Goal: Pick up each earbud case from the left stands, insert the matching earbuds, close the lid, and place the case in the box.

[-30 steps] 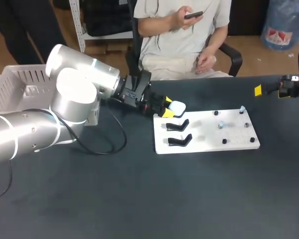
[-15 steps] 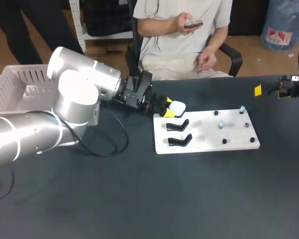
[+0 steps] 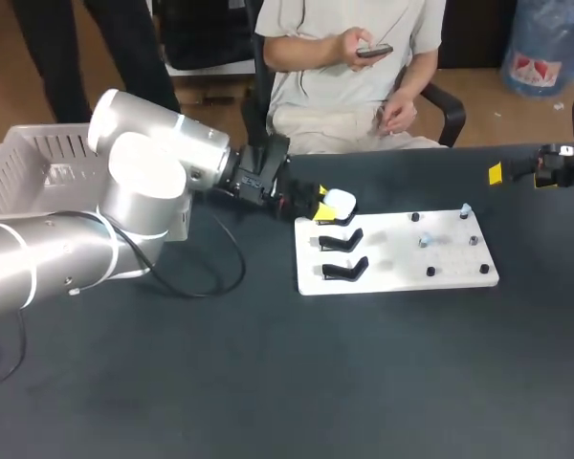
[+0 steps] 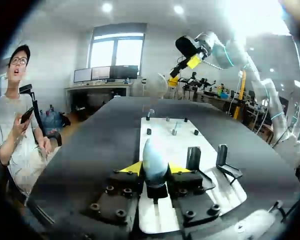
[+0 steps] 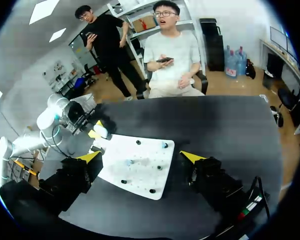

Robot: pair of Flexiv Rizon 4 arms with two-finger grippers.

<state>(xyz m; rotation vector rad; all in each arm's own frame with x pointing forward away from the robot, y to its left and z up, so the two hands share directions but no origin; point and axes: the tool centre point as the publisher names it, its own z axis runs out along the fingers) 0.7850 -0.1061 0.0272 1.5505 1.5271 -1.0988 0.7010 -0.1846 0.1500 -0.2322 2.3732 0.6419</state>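
Pinching the white earbud case (image 3: 340,204) from both sides at the board's (image 3: 402,275) far-left corner, just past two empty black stands (image 3: 349,271), L gripper (image 3: 322,207) prob. means to free it for loading, w/ R gripper (image 5: 142,157) spread wide, well apart.
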